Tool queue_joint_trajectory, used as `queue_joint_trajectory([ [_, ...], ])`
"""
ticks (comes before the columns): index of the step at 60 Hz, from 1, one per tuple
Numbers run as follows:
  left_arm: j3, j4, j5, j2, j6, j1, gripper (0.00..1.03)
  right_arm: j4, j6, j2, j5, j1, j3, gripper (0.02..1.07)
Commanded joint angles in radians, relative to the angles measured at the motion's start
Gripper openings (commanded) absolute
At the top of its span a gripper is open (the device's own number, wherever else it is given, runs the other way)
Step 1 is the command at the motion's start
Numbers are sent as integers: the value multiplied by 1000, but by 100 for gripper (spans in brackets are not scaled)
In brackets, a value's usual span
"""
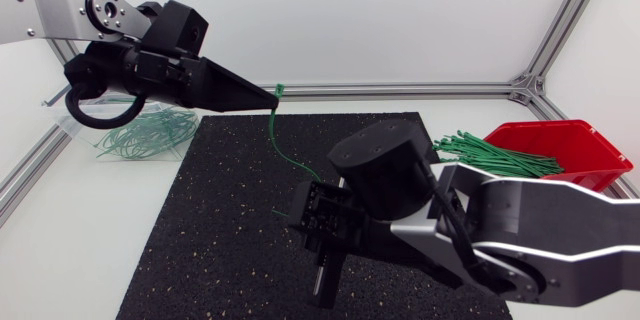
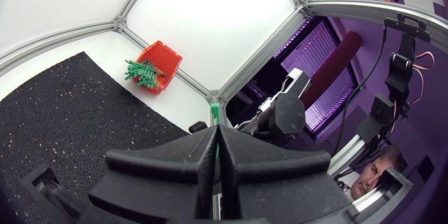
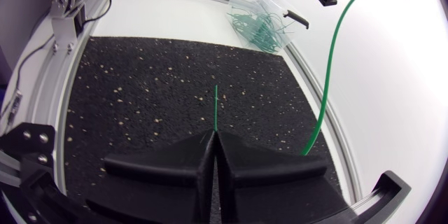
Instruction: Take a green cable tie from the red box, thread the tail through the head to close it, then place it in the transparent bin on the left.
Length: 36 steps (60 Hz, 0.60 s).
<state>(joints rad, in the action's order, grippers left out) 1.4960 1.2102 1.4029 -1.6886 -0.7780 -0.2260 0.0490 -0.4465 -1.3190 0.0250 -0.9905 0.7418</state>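
My left hand (image 2: 217,136) is pinched shut on the head end of the tie (image 1: 273,130). The green head pokes out just ahead of its tips. My right hand (image 3: 214,140) is pinched shut on the tail, and the thin tip sticks out ahead of it. The rest of the tie bends in a bow between my two hands, and it looks lifted off the worktop (image 1: 230,260).

I think the next job is to push the tip into the hole in the head. I should go slow, keep the tip straight, and turn the head so the hole faces it.

The hole is too small to see. From above, I cannot make out my right hand's tips. The box (image 2: 159,59) is far ahead of my left hand. The bin (image 3: 262,14) is far to the right of my right hand.
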Motion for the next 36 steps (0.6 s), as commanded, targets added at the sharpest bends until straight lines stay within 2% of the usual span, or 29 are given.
queue_joint_trajectory([
  [1,-28,-6,19,23,14,-10,3,81,106,35,-53,29,79,7],
  [9,-28,-17,27,23,14,-19,3,238,172,56,-163,69,162,7],
  [19,-13,-24,27,23,14,-24,3,376,186,58,-287,118,254,7],
  [36,0,-89,27,9,14,-24,4,483,184,64,-438,179,353,7],
])
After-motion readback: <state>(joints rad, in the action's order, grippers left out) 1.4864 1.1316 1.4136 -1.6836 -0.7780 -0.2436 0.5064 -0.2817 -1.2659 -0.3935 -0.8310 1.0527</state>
